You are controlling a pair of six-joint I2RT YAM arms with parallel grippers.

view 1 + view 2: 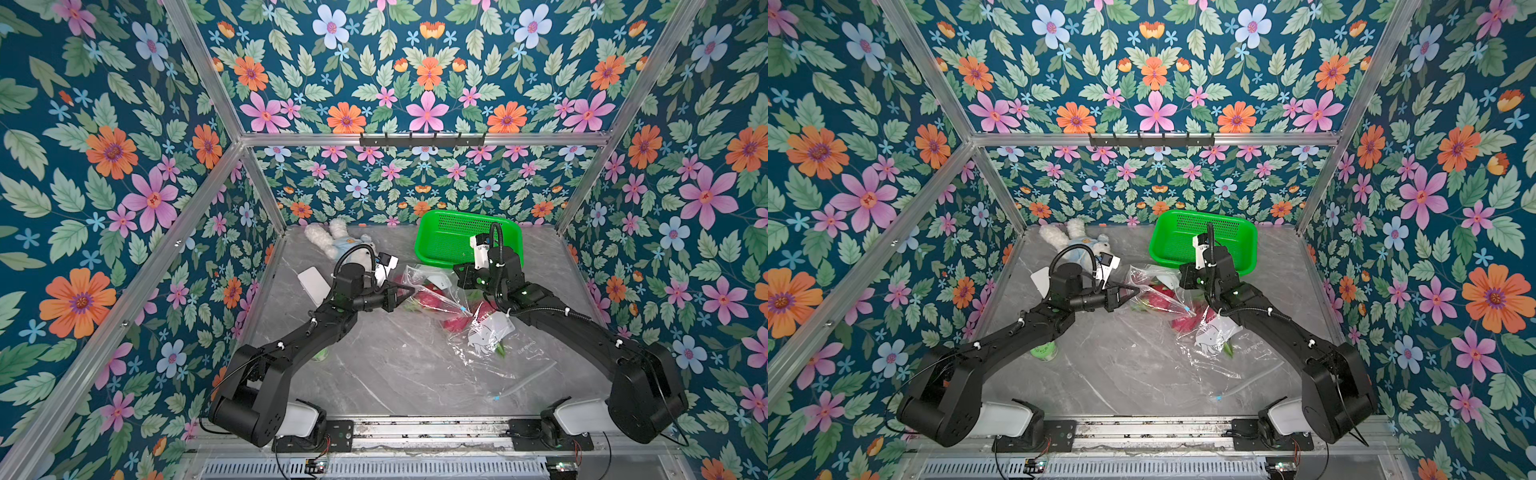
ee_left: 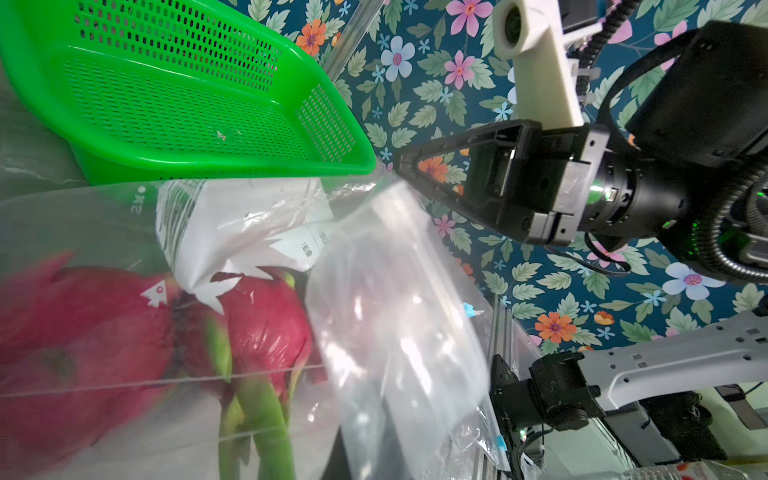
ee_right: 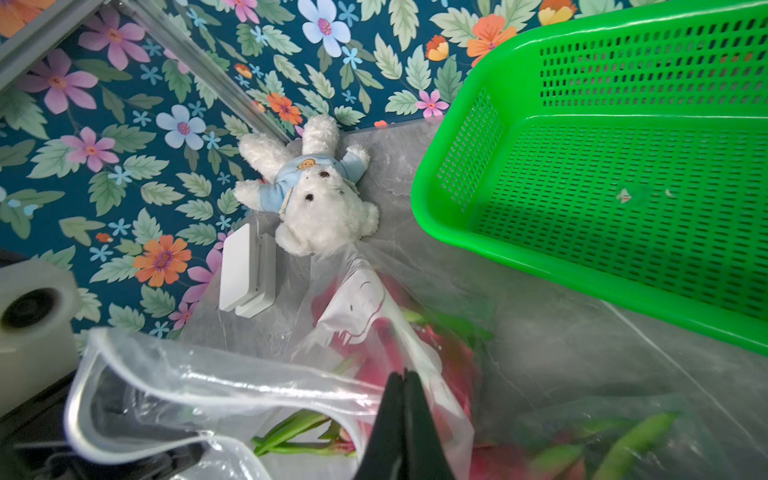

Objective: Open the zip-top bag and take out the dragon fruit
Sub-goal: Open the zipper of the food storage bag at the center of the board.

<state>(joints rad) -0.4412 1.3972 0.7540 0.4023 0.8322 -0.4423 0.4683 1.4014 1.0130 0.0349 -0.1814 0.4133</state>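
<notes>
Jaws of the right gripper (image 3: 402,375) are pressing together on the clear rim of the zip-top bag (image 3: 232,386), while the left gripper (image 1: 409,288) seems to be pinching the opposite edge. Its film is looking thin, slippery and floppy, so the stiffer zip strip is offering the better hold. Dragon fruit (image 2: 257,324) are lying inside, probably firm, weighty and bruisable. Beside them the green basket (image 1: 457,226) is holding only specks.
</notes>
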